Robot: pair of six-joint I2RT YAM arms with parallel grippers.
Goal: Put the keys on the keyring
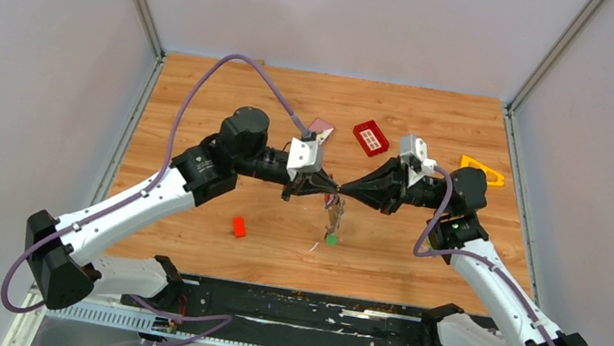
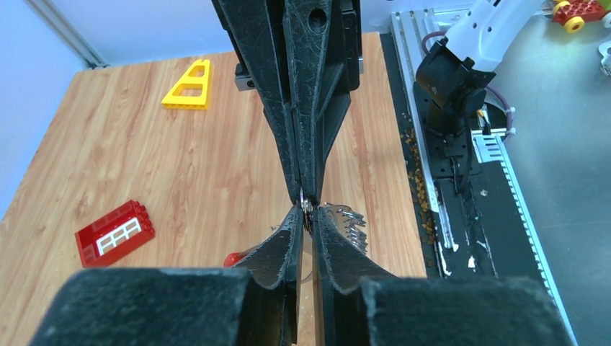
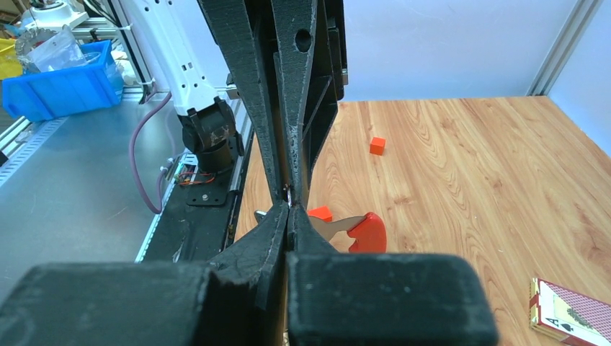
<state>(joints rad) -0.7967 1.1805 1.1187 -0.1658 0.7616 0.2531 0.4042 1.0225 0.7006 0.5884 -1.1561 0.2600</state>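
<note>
My left gripper (image 1: 326,190) and right gripper (image 1: 344,192) meet tip to tip above the middle of the table. Between the left fingertips (image 2: 297,216) sits the thin metal ring of the keyring (image 2: 308,207), and the jaws stand almost together on it. The right gripper (image 3: 290,205) is shut, with a glint of the ring at its tips. A metal key with a glossy red head (image 3: 367,232) hangs just beyond. Silver keys (image 2: 347,220) dangle beside the ring. Below the tips hangs the bunch (image 1: 334,219), a green head (image 1: 332,240) at its bottom.
A small red block (image 1: 238,227) lies left of the bunch. At the back are a red gridded tray (image 1: 371,138), a card pack (image 1: 321,126) and a yellow triangular piece (image 1: 482,172). The black rail (image 1: 292,309) runs along the near edge.
</note>
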